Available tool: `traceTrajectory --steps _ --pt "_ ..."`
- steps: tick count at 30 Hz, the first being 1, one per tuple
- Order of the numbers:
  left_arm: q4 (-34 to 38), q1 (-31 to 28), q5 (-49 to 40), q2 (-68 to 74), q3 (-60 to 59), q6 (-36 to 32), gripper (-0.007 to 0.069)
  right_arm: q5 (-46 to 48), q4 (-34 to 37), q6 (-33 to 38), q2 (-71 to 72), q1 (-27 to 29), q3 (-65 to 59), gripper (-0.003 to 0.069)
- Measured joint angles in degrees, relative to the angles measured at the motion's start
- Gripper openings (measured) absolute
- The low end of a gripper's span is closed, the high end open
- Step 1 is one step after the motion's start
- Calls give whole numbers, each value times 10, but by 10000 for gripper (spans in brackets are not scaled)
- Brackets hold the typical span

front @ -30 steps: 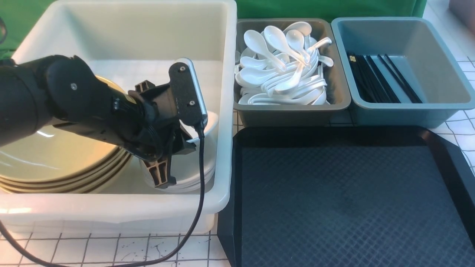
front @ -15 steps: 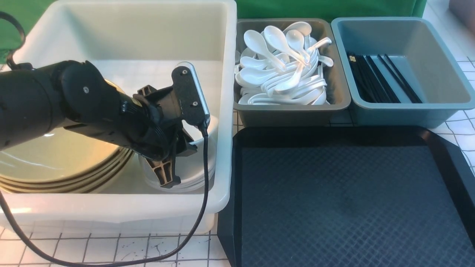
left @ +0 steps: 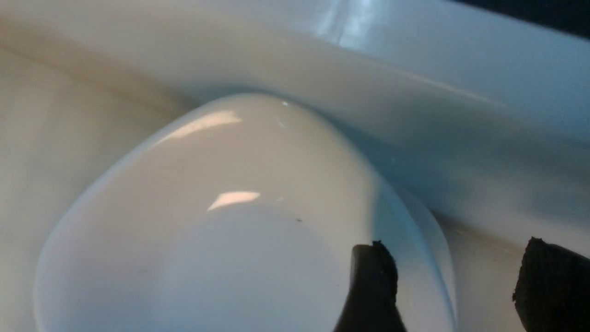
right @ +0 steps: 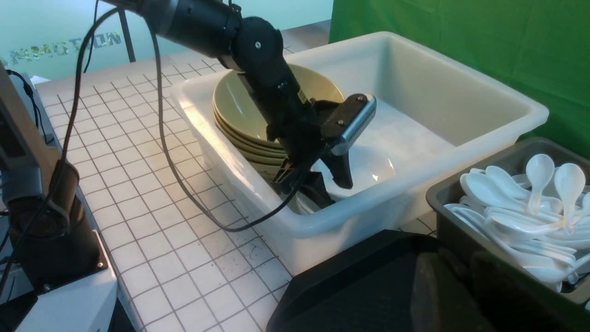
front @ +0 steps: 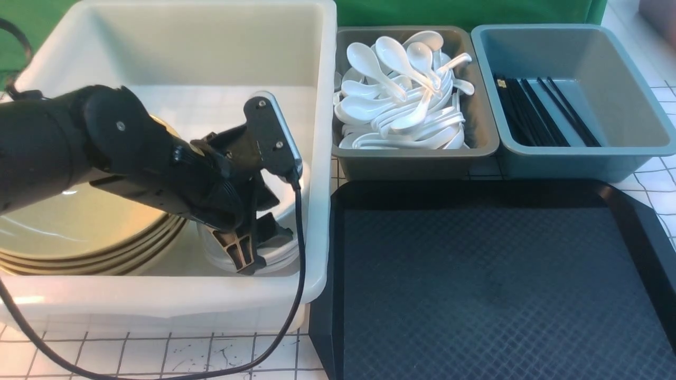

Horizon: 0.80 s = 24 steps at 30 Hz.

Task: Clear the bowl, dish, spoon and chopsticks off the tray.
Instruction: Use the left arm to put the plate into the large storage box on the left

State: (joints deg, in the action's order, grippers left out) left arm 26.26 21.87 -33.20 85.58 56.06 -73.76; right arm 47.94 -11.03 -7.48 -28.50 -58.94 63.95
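The left claw [front: 261, 250] is held open astride the dish [left: 207, 207] rim, inside the tub [front: 185, 47]; nothing is gripped.

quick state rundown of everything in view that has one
dish: unheld, atop dish stack in white tub
left claw: open, astride the dish rim
tan bowls: stacked in the tub
tray: visible floor bare
spoons: piled in grey bin
chopsticks: lying in blue-grey bin

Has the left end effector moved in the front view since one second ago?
Yes. The left end effector has shifted slightly toward the right wall of the tub and a little lower, and its jaws have opened astride the dish rim.
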Motion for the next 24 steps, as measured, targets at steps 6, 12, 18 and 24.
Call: traceTrajectory --steps 6,12,18,24 --pt "44 2 -6 -37 0 0 420 0 0 0 0 0 0 100" --pt "53 -2 3 -65 0 38 379 0 0 0 0 0 0 100" --pt "58 4 17 -67 0 167 192 1 0 0 0 0 0 100" --pt "55 9 16 -67 6 256 176 1 0 0 0 0 0 100"
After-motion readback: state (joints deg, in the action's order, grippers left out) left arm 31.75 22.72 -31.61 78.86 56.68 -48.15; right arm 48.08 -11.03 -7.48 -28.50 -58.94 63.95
